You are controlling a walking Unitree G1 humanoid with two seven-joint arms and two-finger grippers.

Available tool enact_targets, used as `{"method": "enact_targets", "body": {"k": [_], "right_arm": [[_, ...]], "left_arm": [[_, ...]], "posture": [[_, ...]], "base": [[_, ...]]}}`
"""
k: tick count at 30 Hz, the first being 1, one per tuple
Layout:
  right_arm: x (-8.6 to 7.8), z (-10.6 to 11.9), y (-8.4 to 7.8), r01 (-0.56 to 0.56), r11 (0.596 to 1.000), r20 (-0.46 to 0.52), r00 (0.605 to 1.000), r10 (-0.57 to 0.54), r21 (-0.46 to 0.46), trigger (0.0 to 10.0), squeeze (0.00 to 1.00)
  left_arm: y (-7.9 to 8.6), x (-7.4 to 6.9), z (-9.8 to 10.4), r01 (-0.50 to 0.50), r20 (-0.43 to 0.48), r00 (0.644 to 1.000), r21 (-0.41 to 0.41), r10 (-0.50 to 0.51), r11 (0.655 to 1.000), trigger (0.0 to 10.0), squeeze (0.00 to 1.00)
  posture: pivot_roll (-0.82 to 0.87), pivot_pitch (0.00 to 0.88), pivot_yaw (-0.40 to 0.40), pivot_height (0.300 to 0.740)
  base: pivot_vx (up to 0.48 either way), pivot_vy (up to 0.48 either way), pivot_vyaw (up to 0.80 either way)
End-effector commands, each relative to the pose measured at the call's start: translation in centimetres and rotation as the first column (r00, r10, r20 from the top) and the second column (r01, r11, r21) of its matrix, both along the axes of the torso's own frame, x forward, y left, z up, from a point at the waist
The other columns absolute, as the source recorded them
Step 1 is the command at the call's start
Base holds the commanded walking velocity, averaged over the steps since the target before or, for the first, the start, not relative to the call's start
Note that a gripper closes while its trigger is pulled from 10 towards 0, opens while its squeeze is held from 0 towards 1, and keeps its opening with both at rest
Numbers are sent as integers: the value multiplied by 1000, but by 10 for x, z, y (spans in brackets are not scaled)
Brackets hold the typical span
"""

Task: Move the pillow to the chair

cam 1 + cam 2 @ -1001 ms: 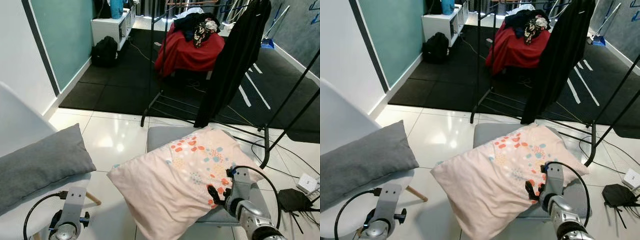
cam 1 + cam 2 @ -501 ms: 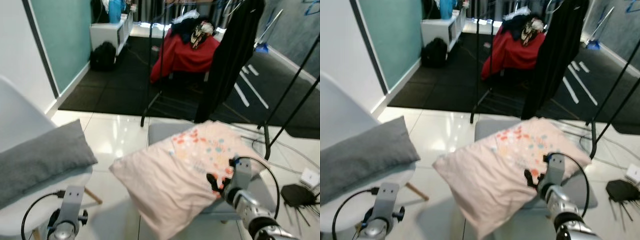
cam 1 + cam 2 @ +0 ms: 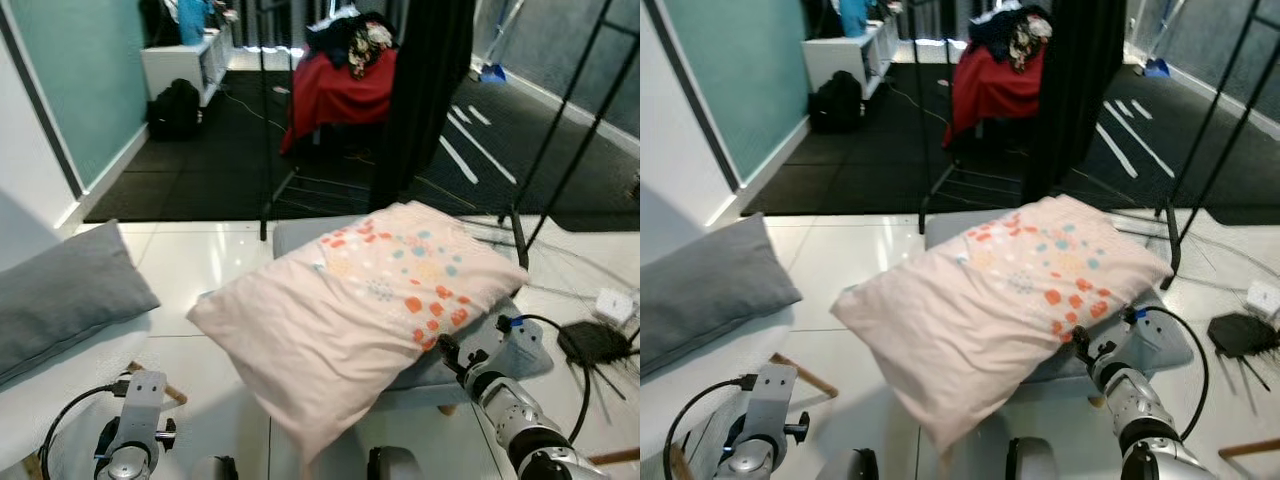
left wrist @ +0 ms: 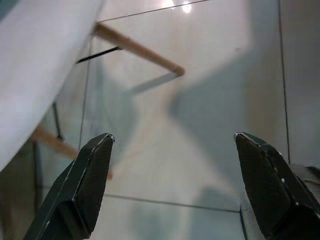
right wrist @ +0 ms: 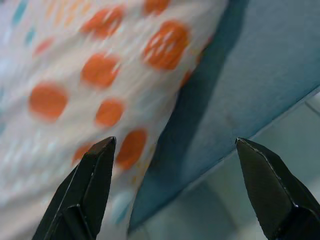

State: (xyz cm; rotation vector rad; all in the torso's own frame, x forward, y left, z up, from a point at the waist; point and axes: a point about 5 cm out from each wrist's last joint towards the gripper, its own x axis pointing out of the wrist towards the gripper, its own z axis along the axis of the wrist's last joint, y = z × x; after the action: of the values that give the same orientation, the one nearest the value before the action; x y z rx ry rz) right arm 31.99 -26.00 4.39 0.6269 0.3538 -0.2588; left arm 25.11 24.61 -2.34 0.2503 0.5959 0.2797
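Left eye view: pink dotted pillow (image 3: 360,300) lying slantwise across a low grey seat (image 3: 300,232), long axis running from the far dotted end down toward the plain near corner that overhangs the floor. Right gripper (image 3: 452,356) tucked just beside the pillow's dotted edge, pillow lying ahead of it and off toward the robot's left. Left gripper (image 3: 135,440) hanging low, well apart from the pillow, beside the white chair (image 3: 30,400) carrying a grey cushion (image 3: 60,300).

Right eye view: same layout; right gripper plainly the nearer of the two. Fingertips in plain view at the pillow's edge here, but contact hard to judge.

Left wrist view: fingers (image 4: 87,185) spread wide, holding nothing; pale tiled floor (image 4: 210,100) beyond, with the chair's white shell and a wooden leg (image 4: 135,49) off to one side.

Right wrist view: fingers (image 5: 90,190) parted wide, nothing between them yet; blurred orange-dotted fabric directly ahead, grey seat beneath it. Likely next need: closing in on the pillow's edge.
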Motion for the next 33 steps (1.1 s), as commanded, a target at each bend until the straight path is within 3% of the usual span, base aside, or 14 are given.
{"method": "enact_targets", "body": {"k": [1, 9, 10, 14, 21, 25, 30, 33], "right_arm": [[2, 3, 0, 17, 998, 24, 1000, -19, 66, 10000, 0], [7, 7, 5, 7, 989, 80, 997, -19, 148, 10000, 0], [10, 9, 14, -42, 981, 116, 993, 20, 192, 10000, 0], [12, 8, 24, -77, 967, 138, 989, 45, 241, 10000, 0], [10, 8, 25, -107, 935, 204, 978, 39, 339, 10000, 0], [10, 11, 29, -174, 919, 255, 963, 84, 355, 10000, 0], [11, 13, 30, -207, 911, 285, 953, 105, 356, 10000, 0], [14, 17, 35, -264, 897, 329, 933, 145, 354, 10000, 0]], "left_arm": [[5, -4, -1, -9, 1, 1000, 8, 9, 1000, 10000, 0], [11, -7, 1, -12, 30, 999, 26, 12, 1000, 10000, 0], [15, -10, 1, -8, 32, 999, 38, 7, 999, 10000, 0], [19, -15, 0, -4, 30, 1000, 52, 2, 999, 10000, 0], [31, -26, 2, -20, 69, 998, 75, 15, 997, 10000, 0], [47, -32, 12, -25, 131, 991, 108, 11, 994, 10000, 0], [53, -35, 16, -27, 148, 989, 123, 8, 992, 10000, 0], [67, -40, 24, -39, 173, 985, 150, 12, 988, 10000, 0]], "posture": [[-65, 115, -30, 535], [-37, 140, -9, 505], [-18, 159, 11, 495], [-3, 175, 24, 475], [52, 221, 45, 445], [97, 244, 59, 425], [117, 251, 68, 415], [145, 259, 84, 405]], "base": [[0, 0, 0], [0, 0, 0], [0, 0, 0], [0, 0, 0], [0, 0, 0], [0, 0, 0], [0, 0, 0], [0, 0, 0]]}}
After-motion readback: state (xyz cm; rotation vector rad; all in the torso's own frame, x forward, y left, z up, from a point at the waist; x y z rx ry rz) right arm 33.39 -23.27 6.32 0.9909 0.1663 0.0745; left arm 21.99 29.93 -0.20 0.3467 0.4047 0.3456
